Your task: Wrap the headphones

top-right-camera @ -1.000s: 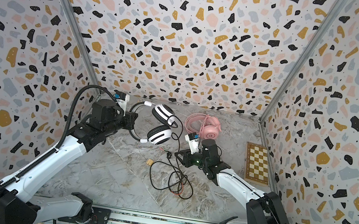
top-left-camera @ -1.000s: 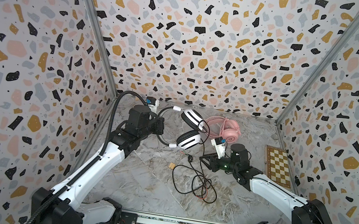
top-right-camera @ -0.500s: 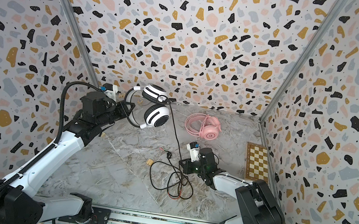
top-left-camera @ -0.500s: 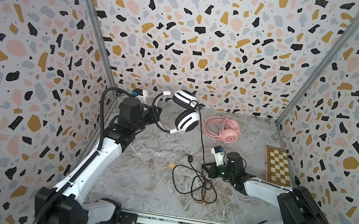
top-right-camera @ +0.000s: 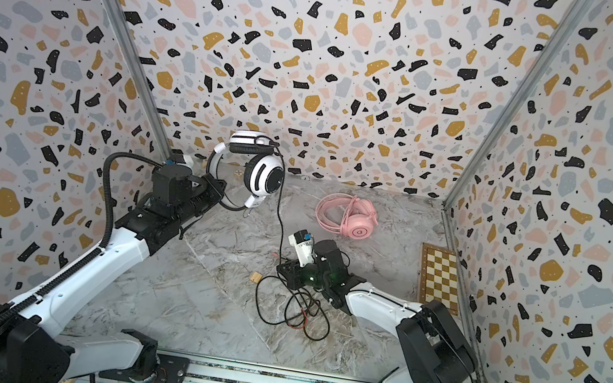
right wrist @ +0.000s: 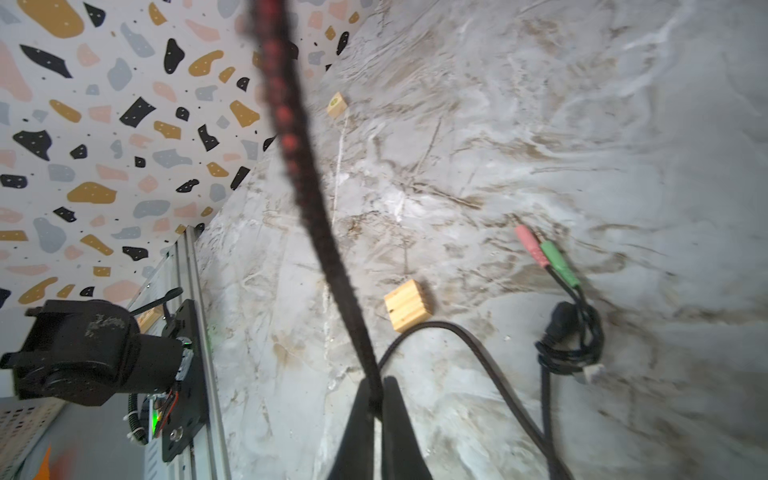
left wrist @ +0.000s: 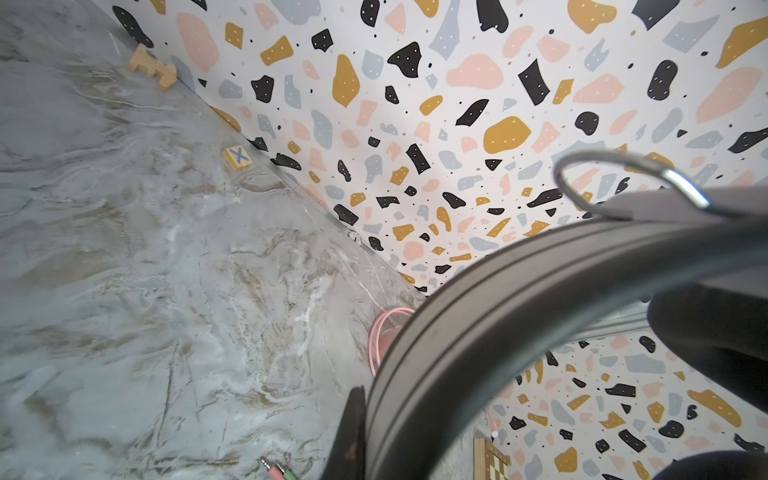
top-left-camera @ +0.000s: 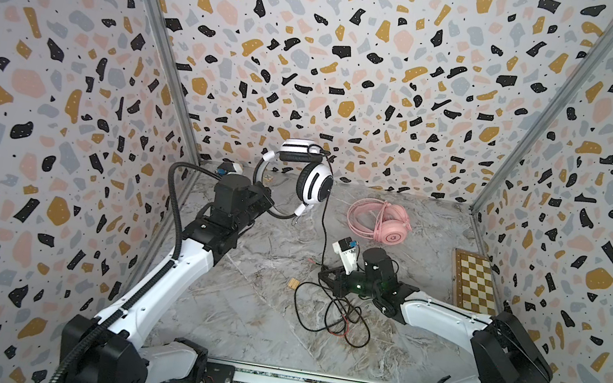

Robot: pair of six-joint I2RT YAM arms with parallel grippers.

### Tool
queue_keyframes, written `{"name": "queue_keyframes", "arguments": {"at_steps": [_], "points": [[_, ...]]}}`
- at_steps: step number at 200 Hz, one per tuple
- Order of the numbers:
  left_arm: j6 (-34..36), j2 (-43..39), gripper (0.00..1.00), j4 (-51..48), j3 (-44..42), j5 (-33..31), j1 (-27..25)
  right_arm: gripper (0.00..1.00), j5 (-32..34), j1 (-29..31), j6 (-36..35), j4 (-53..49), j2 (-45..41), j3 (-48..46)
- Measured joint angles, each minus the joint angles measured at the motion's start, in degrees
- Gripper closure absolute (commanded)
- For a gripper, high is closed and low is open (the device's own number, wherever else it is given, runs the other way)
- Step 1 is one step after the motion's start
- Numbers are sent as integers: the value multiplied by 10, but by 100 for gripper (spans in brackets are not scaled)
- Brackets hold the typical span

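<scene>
Lifting the white headset (top-left-camera: 315, 181) high, left of the pink headset (top-left-camera: 379, 221), your left gripper (top-left-camera: 267, 206) pinches its headband (left wrist: 478, 332). Your right gripper (top-left-camera: 324, 277), nearer you than the pink one, has just clamped the black cable (top-left-camera: 323, 225), ready for winding.

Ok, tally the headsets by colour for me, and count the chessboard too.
Pink headset: 1
White and black headset: 1
Chessboard: 1
Total: 3
</scene>
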Motion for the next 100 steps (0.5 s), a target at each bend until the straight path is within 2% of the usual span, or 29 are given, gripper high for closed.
{"name": "queue_keyframes", "arguments": {"at_steps": [53,100], "points": [[-3,20,100,-19,11,-137,-103,97,5,36,-18,-65,-2,59],[29,57,100,-62,30,-257,-133,97,17,46,-53,-170,-31,99]]}}
